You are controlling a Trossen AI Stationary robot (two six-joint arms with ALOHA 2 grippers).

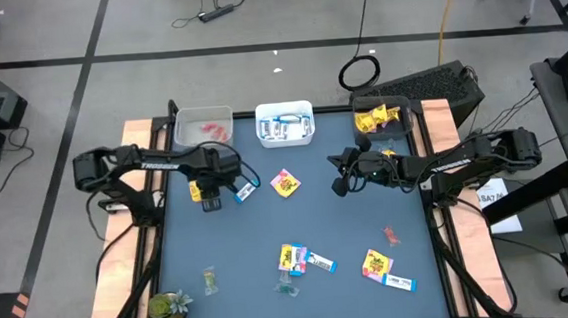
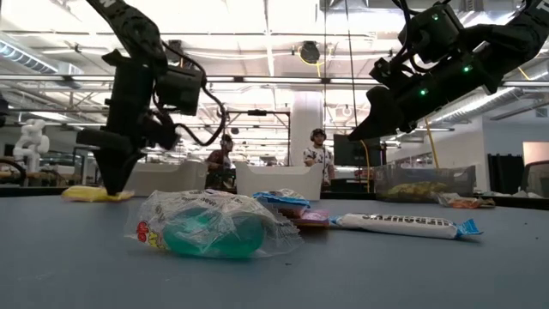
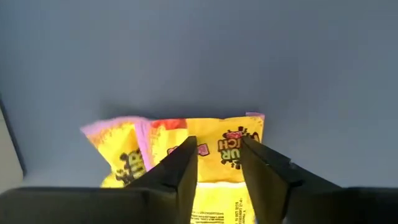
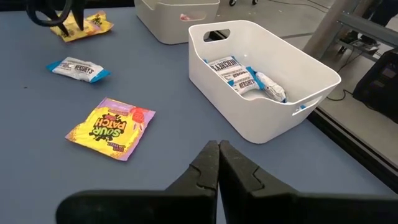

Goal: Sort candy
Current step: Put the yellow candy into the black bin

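My left gripper (image 1: 204,197) is low over a yellow packet with red print (image 3: 217,155) that lies flat on the table's left part. It is open, one finger on each side of the packet's middle. In the low view its fingers (image 2: 111,176) reach down to that packet (image 2: 90,194). My right gripper (image 4: 217,148) is shut and empty, raised over the table's right part (image 1: 339,183). Nearby lie a blue-and-white bar (image 1: 246,192) and another yellow packet (image 1: 286,184). More candy lies toward the near edge (image 1: 306,260), with a red piece (image 1: 391,236). My left gripper comes at the yellow packet from above, pointing down, its open fingers (image 3: 183,165) astride the packet's middle (image 3: 217,186). The packet lies flat on the table. Whether the fingertips touch it, I cannot tell.
Three bins stand along the far edge: a clear one with red pieces (image 1: 203,115), a white one with blue-and-white bars (image 1: 284,111), and one with yellow packets (image 1: 381,105). A green leafy thing (image 1: 166,308) sits at the near left corner. People stand beyond the table (image 2: 319,159).
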